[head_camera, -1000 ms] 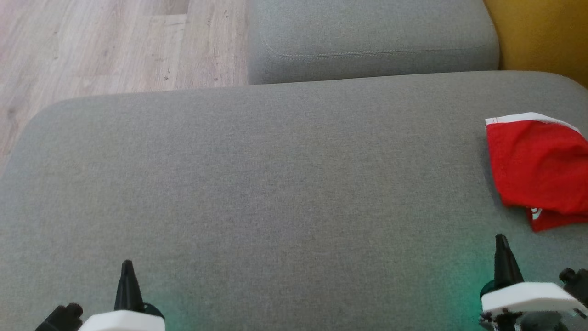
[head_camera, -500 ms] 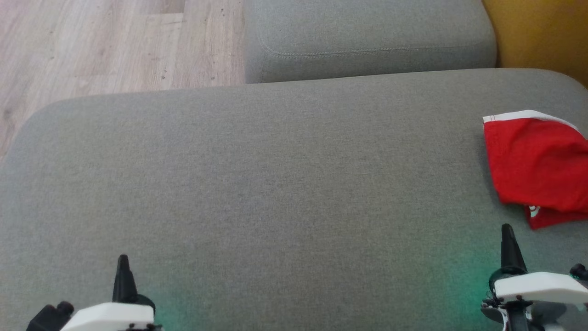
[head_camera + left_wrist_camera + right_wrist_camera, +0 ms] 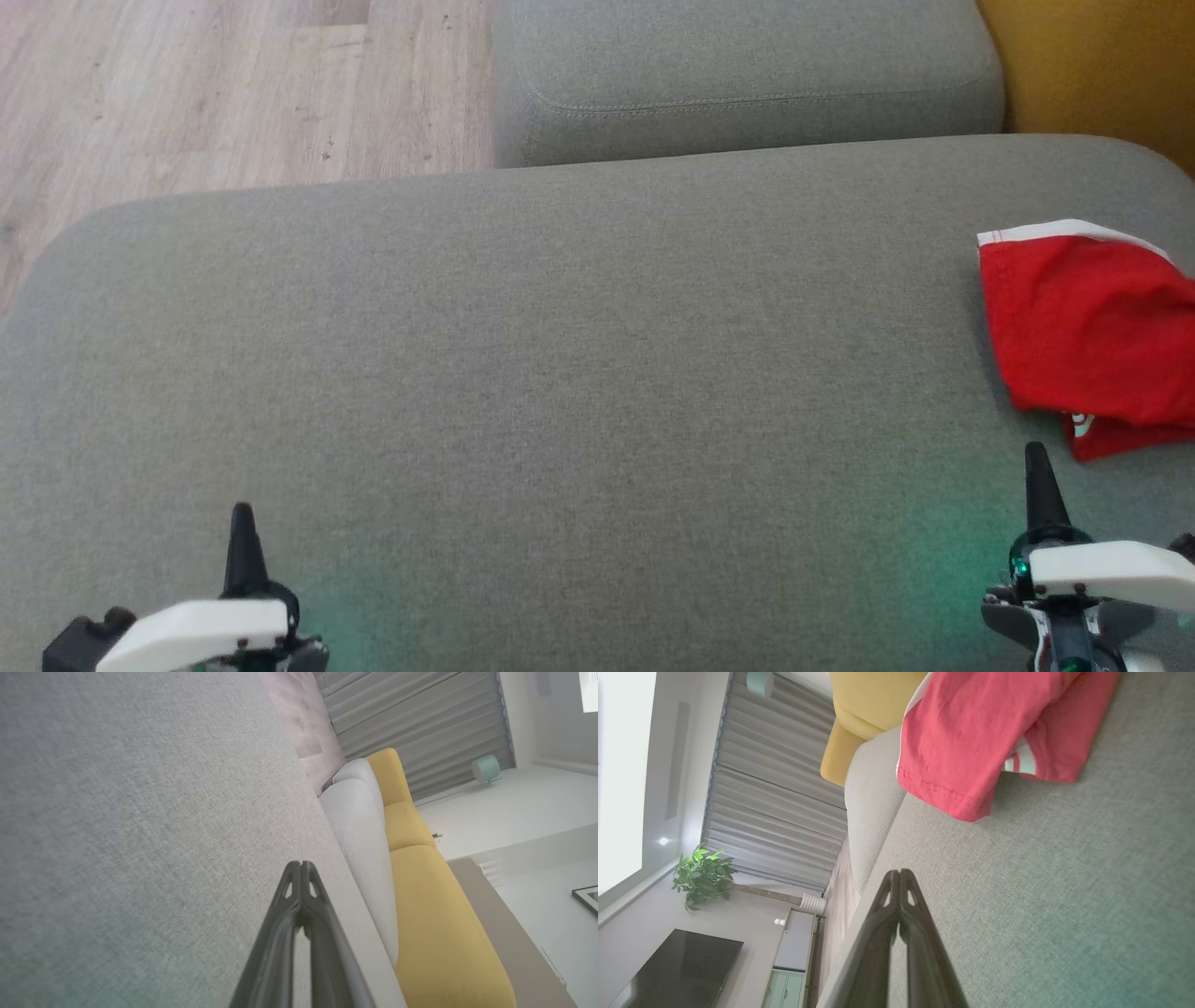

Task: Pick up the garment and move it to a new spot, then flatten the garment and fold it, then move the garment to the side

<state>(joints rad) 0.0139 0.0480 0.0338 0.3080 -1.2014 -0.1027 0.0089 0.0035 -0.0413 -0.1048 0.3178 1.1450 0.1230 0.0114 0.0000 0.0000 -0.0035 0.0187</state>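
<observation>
A red garment with a white band along its far edge lies folded at the right edge of the grey sofa cushion. The right wrist view shows the same garment ahead of the fingers. My right gripper is shut and empty, hovering just short of the garment's near corner, apart from it. In the right wrist view its tips meet. My left gripper is shut and empty over the cushion at lower left, with its fingertips closed together.
A second grey cushion sits behind the main one. Wooden floor lies at the far left, past the cushion's rounded corner. A yellow seat stands at the back right. The cushion's middle is bare fabric.
The head camera has shifted slightly, so the whole scene slid left and up. The right gripper's tip has come a little closer to the garment's near corner.
</observation>
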